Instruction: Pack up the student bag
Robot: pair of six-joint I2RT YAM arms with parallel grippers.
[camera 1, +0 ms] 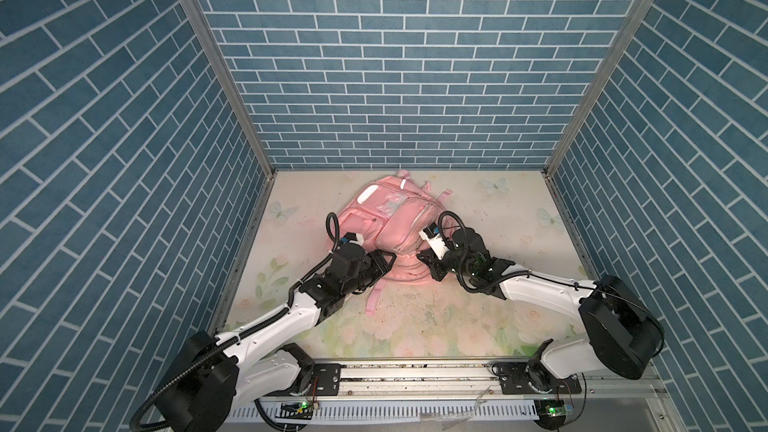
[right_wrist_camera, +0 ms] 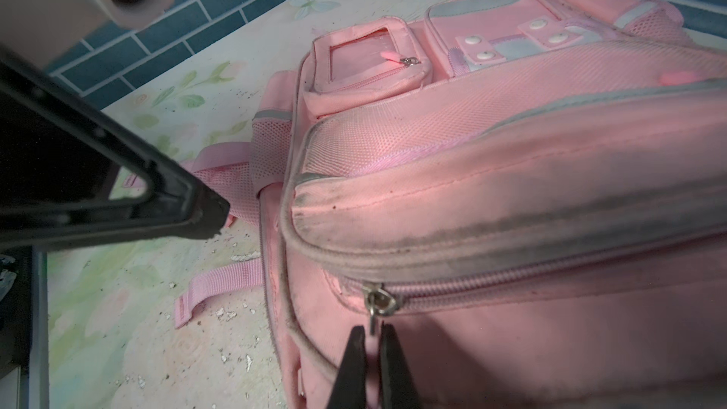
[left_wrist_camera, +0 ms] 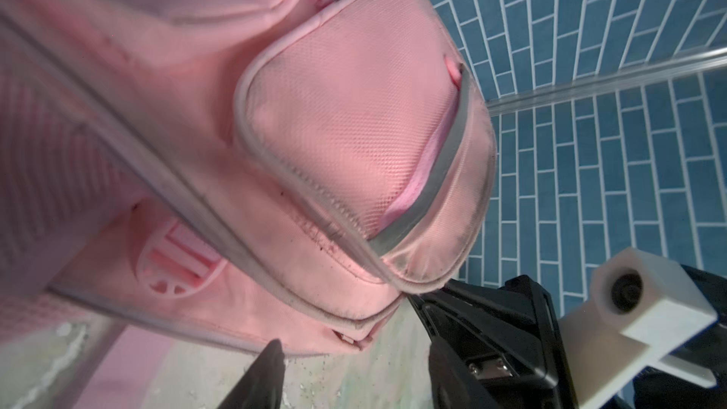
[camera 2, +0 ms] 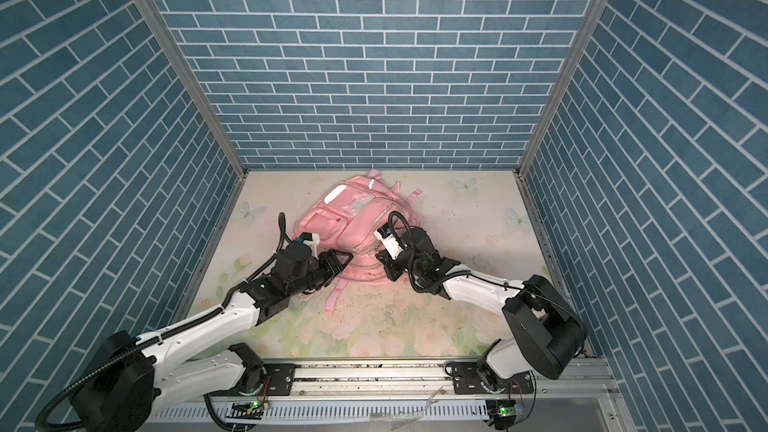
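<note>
Pinches zip pull [right_wrist_camera: 377, 304] on bag [right_wrist_camera: 511, 190] with right gripper [right_wrist_camera: 373, 334], for unzipping; holds left gripper [camera 1: 386, 261] spread, empty, beside bag, likely to brace.

No legible text or brand anywhere; possibly tiny lettering on a pink strap [right_wrist_camera: 220, 283], unreadable.

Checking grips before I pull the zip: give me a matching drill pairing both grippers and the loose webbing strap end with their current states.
Things:
1. left gripper
2. right gripper
3. webbing strap end

States:
a. lies loose on the floral tabletop
b. shut on the zipper pull of the student bag
c. jaws open, gripping nothing

Pairs: 1-c; 2-b; 3-a
</note>
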